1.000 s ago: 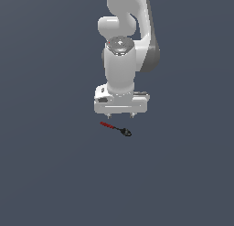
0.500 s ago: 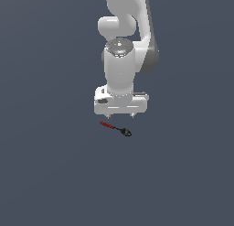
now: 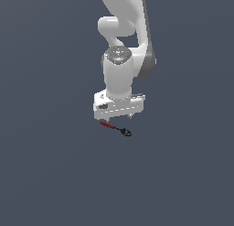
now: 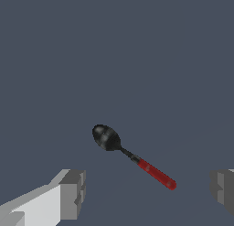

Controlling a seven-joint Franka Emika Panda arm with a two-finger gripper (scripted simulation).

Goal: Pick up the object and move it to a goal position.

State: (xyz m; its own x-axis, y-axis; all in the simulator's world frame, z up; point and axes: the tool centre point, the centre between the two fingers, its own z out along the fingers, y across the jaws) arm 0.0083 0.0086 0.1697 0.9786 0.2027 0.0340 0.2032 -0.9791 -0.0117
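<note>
The object [image 3: 116,128] is a tiny spoon with a thin red handle and a black rounded head, lying flat on the dark grey floor. In the wrist view the object [image 4: 132,157] lies ahead of the gap between the two grey fingertips [image 4: 73,193], touching neither. My gripper [image 3: 119,117] hangs just above the spoon, pointing down, fingers spread wide. It is open and holds nothing.
The white arm [image 3: 123,60] rises above the gripper. Plain dark grey ground surrounds the spoon on every side, with no other objects in view.
</note>
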